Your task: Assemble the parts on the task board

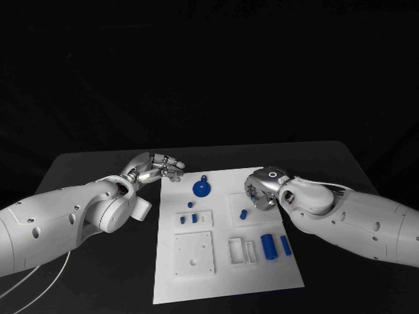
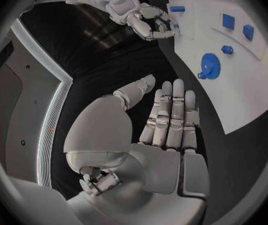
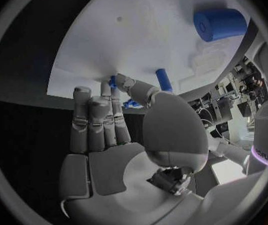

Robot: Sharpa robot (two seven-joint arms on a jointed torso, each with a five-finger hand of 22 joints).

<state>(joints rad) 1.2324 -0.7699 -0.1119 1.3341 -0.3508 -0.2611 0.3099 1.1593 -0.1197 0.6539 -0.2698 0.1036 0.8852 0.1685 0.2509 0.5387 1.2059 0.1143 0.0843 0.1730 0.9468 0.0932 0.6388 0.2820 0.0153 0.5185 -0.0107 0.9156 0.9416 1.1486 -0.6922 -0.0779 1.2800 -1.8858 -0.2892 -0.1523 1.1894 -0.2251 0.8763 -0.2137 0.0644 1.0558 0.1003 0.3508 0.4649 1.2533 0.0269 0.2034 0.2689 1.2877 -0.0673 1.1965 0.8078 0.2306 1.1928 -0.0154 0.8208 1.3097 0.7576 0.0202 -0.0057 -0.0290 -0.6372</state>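
Hovering left hand [image 1: 158, 167], fingers straight

A matt black worktop [image 1: 96, 163] carries the task board [image 1: 224, 288], a flat white plate with a smooth, dull finish that looks like plastic. The small blue parts on it, among them a toothed gear [image 1: 202, 190] and a cylinder [image 1: 267, 246], look like smooth matt plastic. Each robot hand, left [image 1: 158, 167] and right [image 1: 262, 188], has a silver, metallic sheen. The arm casings [image 1: 40, 229] are smooth white plastic with a slight gloss.
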